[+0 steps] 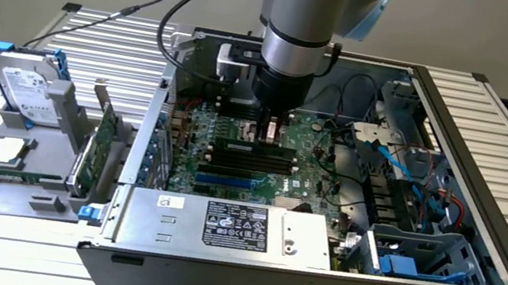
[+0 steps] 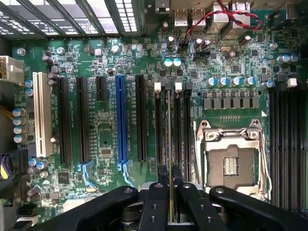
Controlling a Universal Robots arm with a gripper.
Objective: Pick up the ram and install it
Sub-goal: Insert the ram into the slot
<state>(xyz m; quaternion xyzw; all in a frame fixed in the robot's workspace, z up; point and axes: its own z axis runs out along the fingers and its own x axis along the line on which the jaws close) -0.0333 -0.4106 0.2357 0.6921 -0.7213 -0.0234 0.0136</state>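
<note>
Green ram (image 2: 169, 125) seemingly pinched, pincer (image 2: 170, 170) vertical

The jaws pinch the ram (image 2: 169, 159) edge-on, apparently lined up among the motherboard's (image 2: 106, 137) black memory slots (image 2: 158, 127).

Your arm (image 1: 303, 31) points straight down; your gripper (image 2: 170, 177) has both fingers pinched onto the ram (image 2: 169, 130).

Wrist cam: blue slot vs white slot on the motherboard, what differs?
The blue slot is narrow; the white slot is wider. The blue slot lies nearer the gripper; the white slot is outermost in the row, farther from it. Both are empty and run parallel.
</note>
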